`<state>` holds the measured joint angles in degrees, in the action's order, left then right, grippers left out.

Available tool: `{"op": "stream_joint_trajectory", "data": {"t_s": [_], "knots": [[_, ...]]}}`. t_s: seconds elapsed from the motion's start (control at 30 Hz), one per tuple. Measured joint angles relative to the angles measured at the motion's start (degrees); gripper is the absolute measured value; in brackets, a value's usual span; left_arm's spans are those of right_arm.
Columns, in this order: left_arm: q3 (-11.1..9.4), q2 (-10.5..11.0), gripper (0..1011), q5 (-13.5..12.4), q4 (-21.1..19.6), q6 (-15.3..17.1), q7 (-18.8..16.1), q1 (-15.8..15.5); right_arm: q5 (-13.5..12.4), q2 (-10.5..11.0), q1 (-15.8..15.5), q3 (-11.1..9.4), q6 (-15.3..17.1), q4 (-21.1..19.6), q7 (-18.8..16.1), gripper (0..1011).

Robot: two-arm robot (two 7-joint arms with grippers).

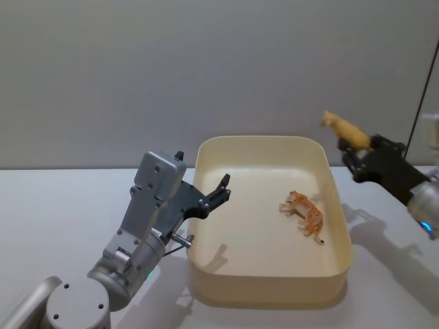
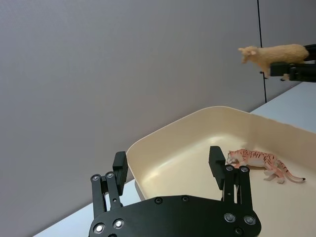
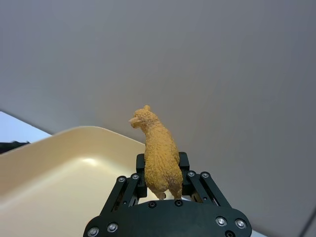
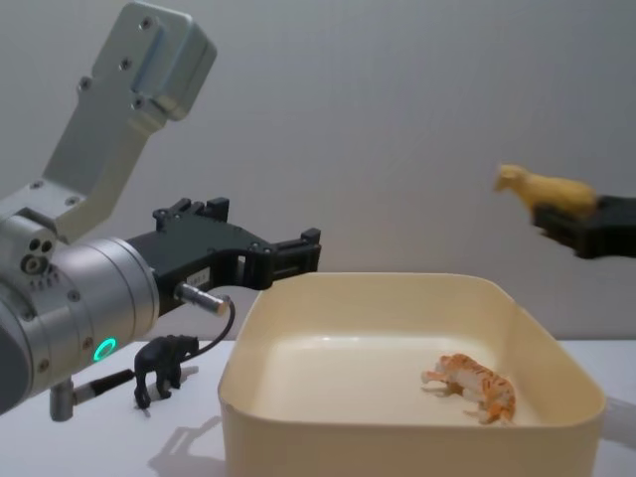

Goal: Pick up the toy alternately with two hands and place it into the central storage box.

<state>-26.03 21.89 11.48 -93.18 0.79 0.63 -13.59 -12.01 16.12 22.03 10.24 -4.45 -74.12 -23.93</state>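
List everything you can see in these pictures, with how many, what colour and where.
storage box: one, cream-yellow, middle of the table
tiger toy: one, orange with stripes, lying inside the storage box, toward its right side
woolly animal toy: one, tan, held in the air near the box's far right corner
elephant toy: one, black, on the table left of the box
table: one, white, under the box
wall: one, grey, behind the table
left tool: one, black, open, over the box's left rim
right tool: one, black, shut on the woolly animal toy, raised at the box's right
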Motion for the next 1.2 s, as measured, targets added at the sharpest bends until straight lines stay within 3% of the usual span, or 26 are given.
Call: {"op": "stream_joint_trajectory", "data": {"t_s": [0.33, 0.43, 0.67, 1.0, 1.2], "knots": [[0.0, 0.0, 1001, 0.0, 0.0, 0.0, 0.0, 0.0, -0.8, -5.3, 8.4, 3.5, 1.3, 9.9, -4.1, 334], [0.0, 0.0, 1001, 0.0, 0.0, 0.0, 0.0, 0.0, -0.8, -6.6, 10.6, 4.4, 1.4, 13.0, -4.9, 374], [0.0, 0.0, 1001, 0.0, 0.0, 0.0, 0.0, 0.0, -0.9, -8.7, 14.1, 5.7, 1.5, 17.7, -6.1, 626], [0.0, 0.0, 1001, 0.0, 0.0, 0.0, 0.0, 0.0, -1.1, -8.0, 13.6, 4.8, -0.1, 16.8, -5.8, 922], [0.0, 0.0, 1001, 0.0, 0.0, 0.0, 0.0, 0.0, -1.4, -6.1, 11.5, 2.9, -0.7, 13.5, -4.1, 1001]]}}
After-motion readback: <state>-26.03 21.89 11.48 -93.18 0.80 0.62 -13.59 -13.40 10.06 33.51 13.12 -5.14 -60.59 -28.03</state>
